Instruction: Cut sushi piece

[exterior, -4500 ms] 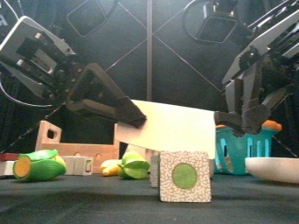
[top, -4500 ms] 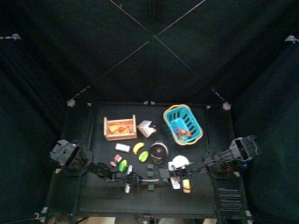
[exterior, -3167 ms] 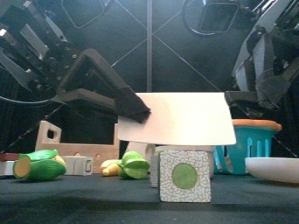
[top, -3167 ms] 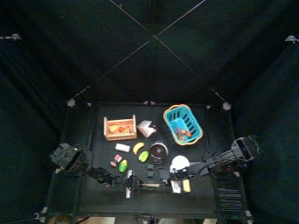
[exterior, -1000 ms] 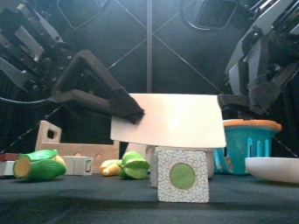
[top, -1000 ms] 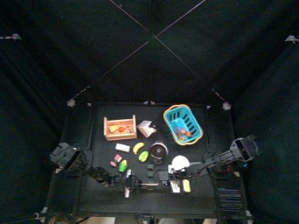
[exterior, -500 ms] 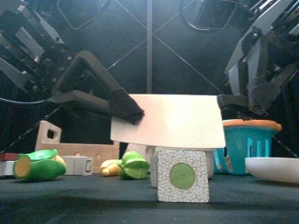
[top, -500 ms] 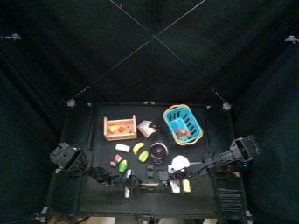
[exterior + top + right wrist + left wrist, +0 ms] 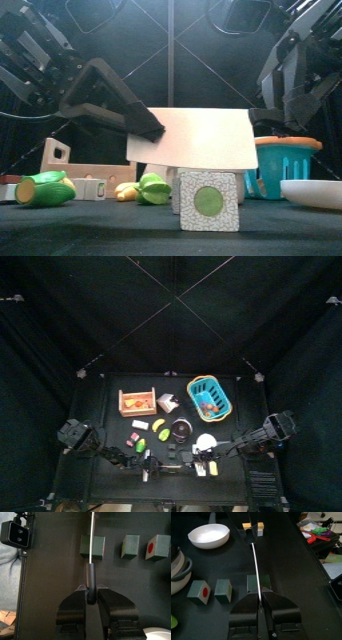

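Both claws are clamped on one knife (image 9: 201, 138). My right claw (image 9: 259, 594) grips its black handle, and my left claw (image 9: 91, 587) pinches the far end of the blade. The broad white blade hangs level across the 6 o'clock edge of the bench (image 9: 291, 567).

The sushi (image 9: 210, 200) I am to cut stands upright directly under the blade. It is a pale square with a green centre. I cannot tell whether the blade edge touches its top or sits just above it.

Two more rolls stand in a row just beside it on the 12 o'clock side. One is green (image 9: 223, 590) and one has a red centre (image 9: 199, 592). The front strip of the bench is narrow, with little room towards 6 o'clock.

A white bowl (image 9: 208, 534) sits near, at about 3 o'clock of the sushi. A blue basket (image 9: 287, 165) stands at 1 o'clock and a wooden crate (image 9: 136, 403) at 11 o'clock. Black curtains (image 9: 80, 316) close in all sides but the 6 o'clock one.
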